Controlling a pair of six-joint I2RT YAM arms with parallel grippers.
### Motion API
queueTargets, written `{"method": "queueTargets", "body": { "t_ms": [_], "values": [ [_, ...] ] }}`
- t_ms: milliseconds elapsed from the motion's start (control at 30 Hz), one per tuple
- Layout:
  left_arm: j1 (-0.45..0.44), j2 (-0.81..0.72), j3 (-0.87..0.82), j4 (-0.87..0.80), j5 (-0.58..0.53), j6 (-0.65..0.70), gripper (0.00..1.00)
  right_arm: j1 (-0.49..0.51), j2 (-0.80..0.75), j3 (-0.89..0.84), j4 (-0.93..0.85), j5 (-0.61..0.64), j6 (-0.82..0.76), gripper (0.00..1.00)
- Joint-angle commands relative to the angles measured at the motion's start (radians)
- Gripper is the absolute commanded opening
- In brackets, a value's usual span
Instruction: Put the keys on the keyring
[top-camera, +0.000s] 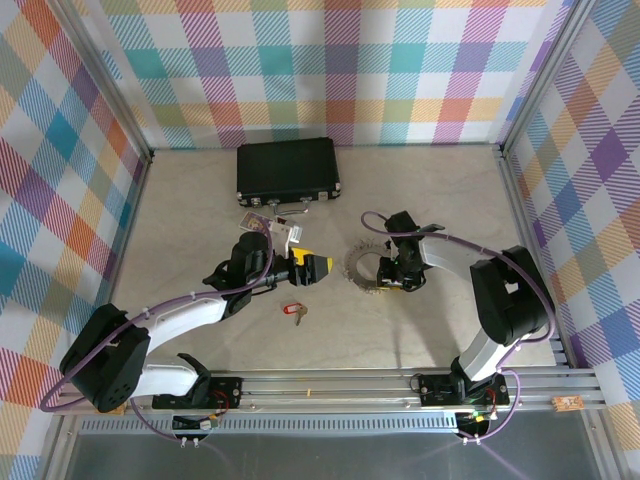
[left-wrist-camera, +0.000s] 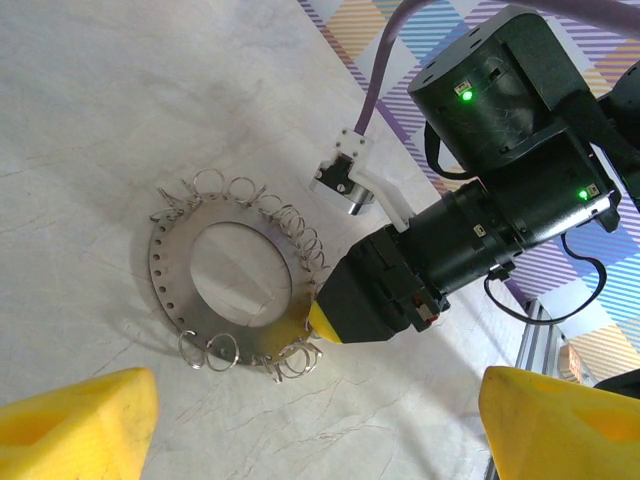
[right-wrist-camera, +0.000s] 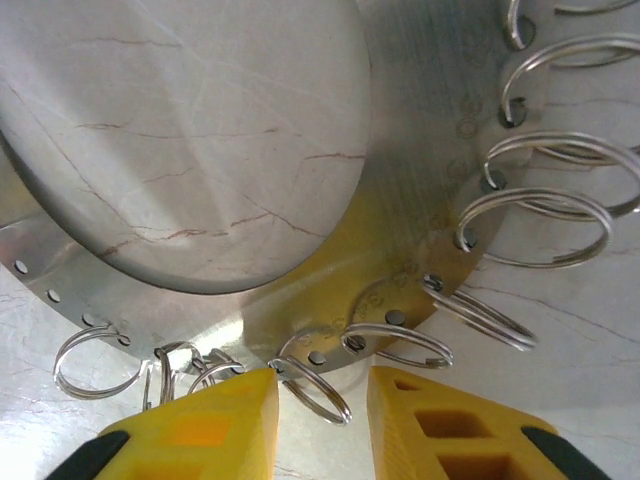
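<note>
The task is judged to be at an early stage, since nothing has yet been joined. The keys (top-camera: 294, 311), a tiny silver key with a red tag, are seen lying loose on the tabletop (top-camera: 190, 230), near the arms' side and apart from both hands. The keyring (left-wrist-camera: 168, 285), a flat metal disc with a large hole and many small split loops along its rim, is laid flat near the middle of the tabletop, well in front of the black case (top-camera: 288, 170). The right hand (right-wrist-camera: 322, 400) is set low at the disc's edge, its 2 yellow fingers drawn close with a narrow gap and 1 small loop lying in that gap; whether the loop is actually pinched cannot be told. The left hand (top-camera: 312, 266) is held just beside the keyring on its other side, with its fingers spread wide and nothing between them. What is left is taken to be nearly everything: the keys must be picked up, a loop steadied and opened, and the key threaded on.
</note>
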Motion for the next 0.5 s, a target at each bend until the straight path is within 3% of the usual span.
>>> {"method": "queueTargets", "body": {
  "t_ms": [0,467],
  "values": [
    [0.012,-0.028,-0.015,0.038,0.006,0.018,0.83,-0.003,0.014,-0.009,0.011,-0.027,-0.001,0.27],
    [0.012,-0.021,-0.017,0.042,0.008,0.017,0.83,-0.003,0.014,-0.012,0.011,-0.025,-0.007,0.19]
  ]
}}
